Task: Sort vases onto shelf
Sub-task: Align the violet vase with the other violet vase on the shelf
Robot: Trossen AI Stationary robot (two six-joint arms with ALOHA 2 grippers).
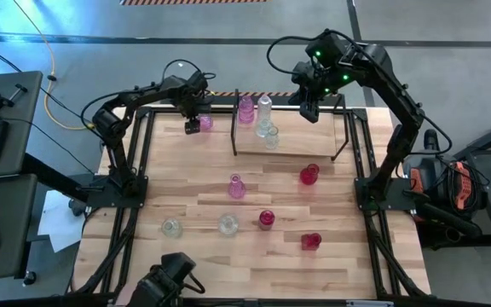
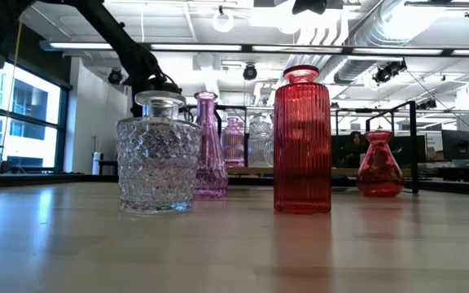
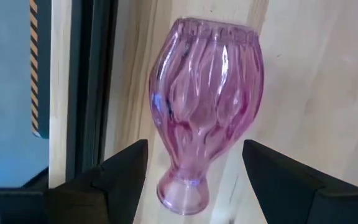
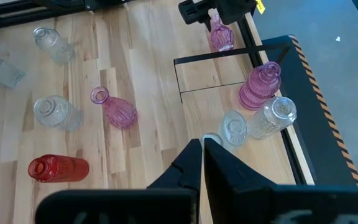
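My left gripper (image 1: pixel 193 124) is open at the table's far left, just left of the shelf (image 1: pixel 301 143). In the left wrist view its fingers (image 3: pixel 122 171) stand on either side of a pale pink ribbed vase (image 3: pixel 207 99), near its narrow neck (image 3: pixel 182 190), with a gap on each side. The right wrist view shows that pink vase (image 4: pixel 221 36) below the left gripper (image 4: pixel 213 9). On the shelf stand a pink vase (image 1: pixel 245 109) and two clear ones (image 1: pixel 265 107) (image 1: pixel 270 135). My right gripper (image 1: pixel 309 109) is shut and hovers above the shelf's right half.
On the table lie or stand a pink vase (image 1: pixel 236 186), three red ones (image 1: pixel 309 175) (image 1: pixel 267 219) (image 1: pixel 311 241) and two clear ones (image 1: pixel 228 224) (image 1: pixel 171 228). The low view shows a clear jar (image 2: pixel 159 155) and a tall red vase (image 2: pixel 302 138) up close. Bare wood lies at the near edge.
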